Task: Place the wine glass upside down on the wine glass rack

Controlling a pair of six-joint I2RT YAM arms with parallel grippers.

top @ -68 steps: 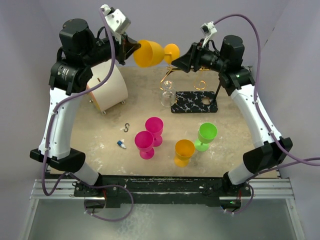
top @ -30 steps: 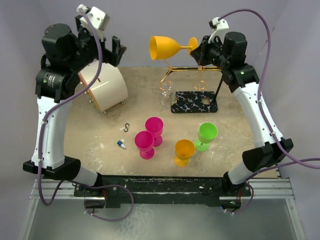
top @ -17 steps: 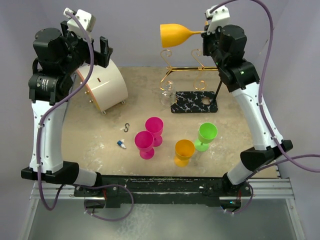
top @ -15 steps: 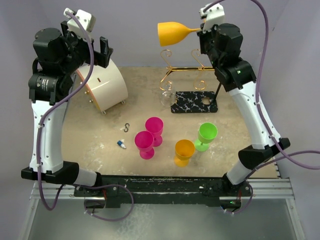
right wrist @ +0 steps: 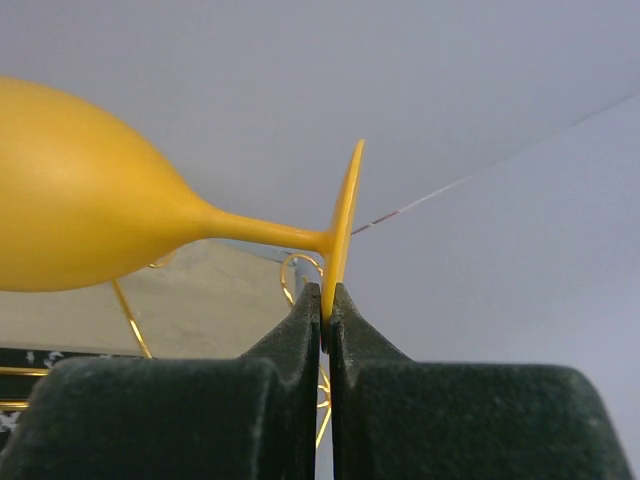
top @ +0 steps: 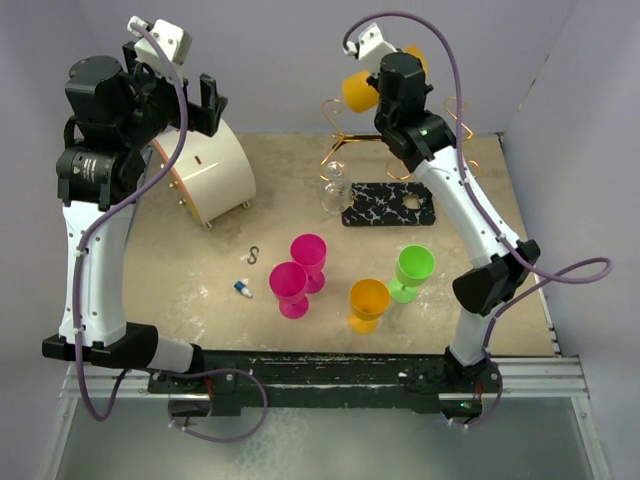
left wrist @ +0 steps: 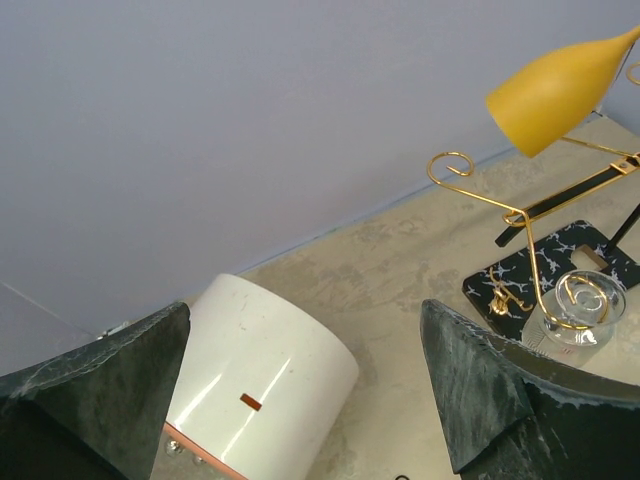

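Note:
The yellow wine glass point(right wrist: 75, 228) lies on its side in the air, its bowl point(top: 357, 90) to the left. My right gripper point(right wrist: 327, 300) is shut on the rim of its round foot point(right wrist: 345, 215). In the top view the right wrist point(top: 402, 78) hangs above the back of the wine glass rack point(top: 346, 139), a gold wire frame on a black marbled base point(top: 390, 204). The left wrist view shows the glass bowl point(left wrist: 553, 92) just above the rack's curled wire point(left wrist: 478, 192). My left gripper point(left wrist: 305, 308) is open and empty, high over the white cylinder point(left wrist: 262, 385).
A clear glass point(top: 333, 189) hangs upside down at the rack's left end. Two pink glasses point(top: 300, 270), an orange glass point(top: 368, 303) and a green glass point(top: 413, 269) stand mid-table. The white cylinder point(top: 213, 180) lies back left. A small hook point(top: 254, 256) and a blue-white bit point(top: 243, 289) lie near it.
My right arm has swung left and turned, carrying the yellow glass lower over the rack. The left arm has drawn back, then held still with its jaws open.

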